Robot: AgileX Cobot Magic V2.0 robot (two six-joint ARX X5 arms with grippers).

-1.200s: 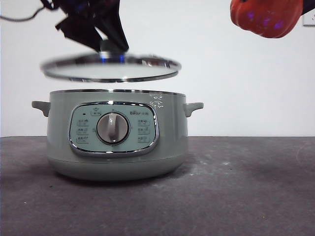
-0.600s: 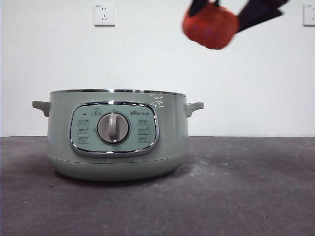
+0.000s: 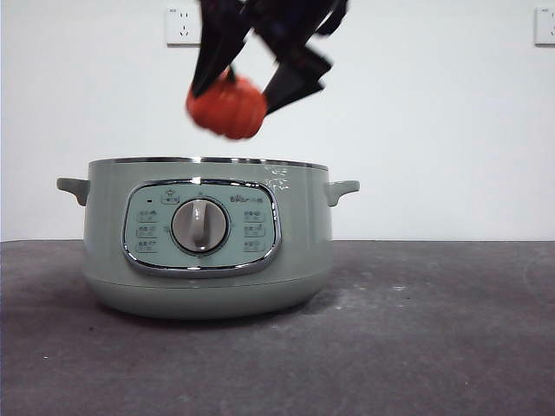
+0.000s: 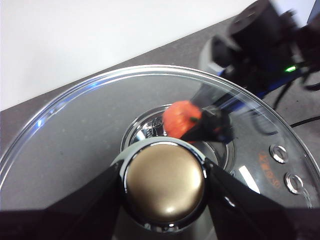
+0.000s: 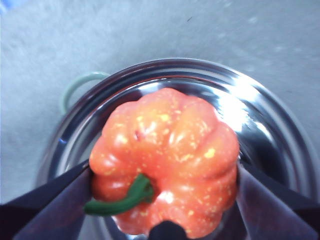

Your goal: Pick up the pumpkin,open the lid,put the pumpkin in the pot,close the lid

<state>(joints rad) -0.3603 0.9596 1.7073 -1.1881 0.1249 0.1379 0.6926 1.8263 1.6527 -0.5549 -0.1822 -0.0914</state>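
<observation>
The pale green pot [image 3: 204, 238] stands open on the table, without its lid. My right gripper [image 3: 241, 94] is shut on the orange-red pumpkin [image 3: 227, 107] and holds it just above the pot's rim. In the right wrist view the pumpkin [image 5: 167, 157] hangs between the jaws over the pot's steel inside [image 5: 260, 117]. My left gripper [image 4: 164, 186] is shut on the knob [image 4: 164, 181] of the glass lid [image 4: 75, 135] and holds it high, out of the front view. Through the glass I see the pumpkin [image 4: 181, 118] over the pot.
The dark grey table [image 3: 416, 329] stretches to the right of the pot. A white wall with two sockets [image 3: 184, 26] [image 3: 545, 26] stands behind. One pot handle [image 5: 75, 89] shows in the right wrist view.
The lid has risen out of the front view. The right gripper has carried the pumpkin from the top right leftward and down to just above the open pot.
</observation>
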